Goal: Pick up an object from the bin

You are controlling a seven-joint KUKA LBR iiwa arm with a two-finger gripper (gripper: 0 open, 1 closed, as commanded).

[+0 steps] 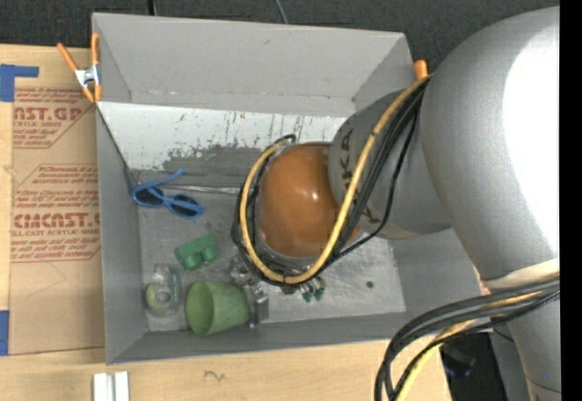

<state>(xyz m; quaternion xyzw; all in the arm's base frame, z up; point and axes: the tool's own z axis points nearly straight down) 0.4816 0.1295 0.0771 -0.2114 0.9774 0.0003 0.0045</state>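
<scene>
My gripper [248, 285] is low in the front middle of the bin, just right of a pale green cup [215, 308] that lies on its side with its mouth to the left. The gripper's metal tip touches or nearly touches the cup's base; I cannot tell which. A small green plastic piece [195, 251] lies a little up and left of the gripper. A clear round thing [162, 293] with a greenish centre sits left of the cup.
Blue sunglasses [169, 199] lie near the bin's left wall, further back. Small dark green bits [314, 293] show under the arm's orange cover at the front. The arm and its cables hide the bin's right half.
</scene>
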